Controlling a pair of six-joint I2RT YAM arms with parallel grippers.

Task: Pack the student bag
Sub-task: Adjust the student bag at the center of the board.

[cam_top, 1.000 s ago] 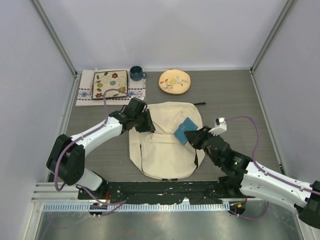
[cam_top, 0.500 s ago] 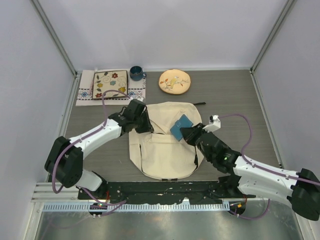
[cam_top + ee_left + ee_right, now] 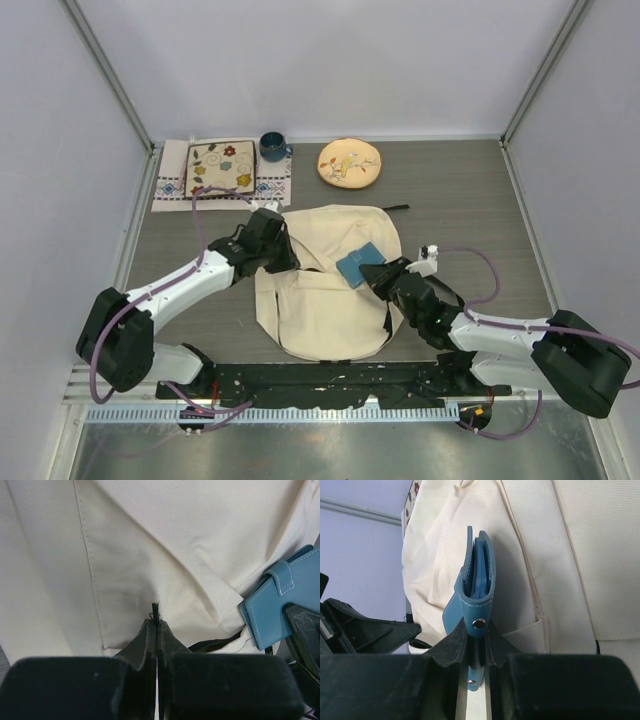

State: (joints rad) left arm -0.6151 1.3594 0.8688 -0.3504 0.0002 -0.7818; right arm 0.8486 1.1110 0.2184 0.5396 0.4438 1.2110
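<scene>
Blue mug [image 3: 272, 146], round floral plate [image 3: 350, 163]; square floral board [image 3: 221, 168], perhaps, on cloth [image 3: 168, 186]

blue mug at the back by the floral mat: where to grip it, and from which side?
Probably best to take the blue mug by its near rim wall, straight down from above, one finger inside and one outside. It stands upright with its mouth open. Its handle sticks out to the right, and the floral mat crowds its left.

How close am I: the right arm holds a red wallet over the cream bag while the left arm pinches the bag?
Nearly. The wallet is blue, not red, as the right wrist view shows: the right gripper holds it over the cream student bag, while the left gripper pinches the bag.
</scene>
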